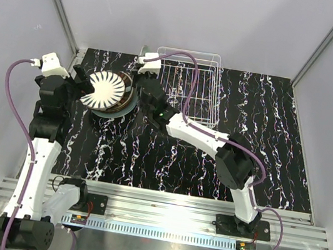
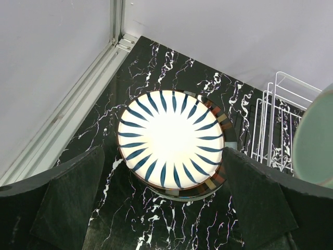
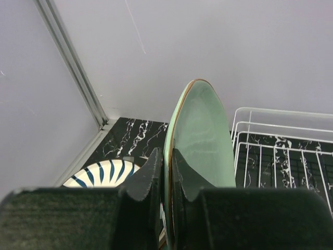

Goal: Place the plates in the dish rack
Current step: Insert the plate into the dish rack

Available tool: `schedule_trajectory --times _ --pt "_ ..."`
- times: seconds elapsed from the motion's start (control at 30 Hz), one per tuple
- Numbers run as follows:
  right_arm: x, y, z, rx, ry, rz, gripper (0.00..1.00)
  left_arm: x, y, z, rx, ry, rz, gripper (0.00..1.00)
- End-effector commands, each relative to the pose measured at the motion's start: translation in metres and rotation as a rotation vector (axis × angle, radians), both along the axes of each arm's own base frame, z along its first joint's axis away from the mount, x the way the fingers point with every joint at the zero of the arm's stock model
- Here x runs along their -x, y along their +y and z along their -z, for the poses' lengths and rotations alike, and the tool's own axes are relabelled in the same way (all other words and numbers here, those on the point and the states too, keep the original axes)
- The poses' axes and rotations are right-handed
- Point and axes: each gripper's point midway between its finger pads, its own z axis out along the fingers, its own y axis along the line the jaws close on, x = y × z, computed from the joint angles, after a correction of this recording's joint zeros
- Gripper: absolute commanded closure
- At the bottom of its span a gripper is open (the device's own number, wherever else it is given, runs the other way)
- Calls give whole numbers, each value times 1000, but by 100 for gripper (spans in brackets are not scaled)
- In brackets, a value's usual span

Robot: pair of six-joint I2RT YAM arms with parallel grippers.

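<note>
Right gripper [image 3: 166,162]: clenched on the rim of a pale green round plate [image 3: 204,138] with a thin brown edge. One finger [image 3: 151,172] sits on each face. The plate stands upright on edge and rises well above my fingertips.

Landmark: white wire dish rack [image 1: 188,85], at the far edge of the black white-veined table top [image 1: 279,136]. The green plate is just beside the rack's left wall, outside the basket. I cannot tell whether plate and wire touch.

Left gripper [image 2: 166,205]: released, with its fingers [image 2: 73,200] spread wide. It hangs over the table to the left of the rack and grips nothing.

Between those fingers in the left wrist view lies a stack of plates [image 1: 112,100], near the rack's left side and apart from it. On top is a white round plate with dark blue radiating stripes [image 2: 169,138], lying flat. Under it shows a dark plate rim with brown and orange blocks [image 2: 222,121]. The plates lower in the stack are hidden.
</note>
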Motion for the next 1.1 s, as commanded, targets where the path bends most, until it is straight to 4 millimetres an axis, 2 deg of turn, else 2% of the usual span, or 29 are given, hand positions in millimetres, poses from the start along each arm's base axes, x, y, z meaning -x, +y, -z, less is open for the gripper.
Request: schedule_trajectory --times 0.0,0.33,0.5,0.9,1.07 --pt "8 -36 -91 -304 -131 23 100 -3 -4 -10 -12 -31 19 1" --pt "-5 -49 -73 -405 -86 -3 100 -5 -6 -8 -12 -23 33 1" --pt "-5 -45 -69 -426 -82 -31 100 -5 -6 -9 -14 -27 33 1" --pt "-1 -40 -79 -469 -90 -80 100 -6 -8 -8 -10 -23 44 1" --pt "-3 -41 -64 -470 -65 -64 100 -6 -8 -7 -11 -21 47 1"
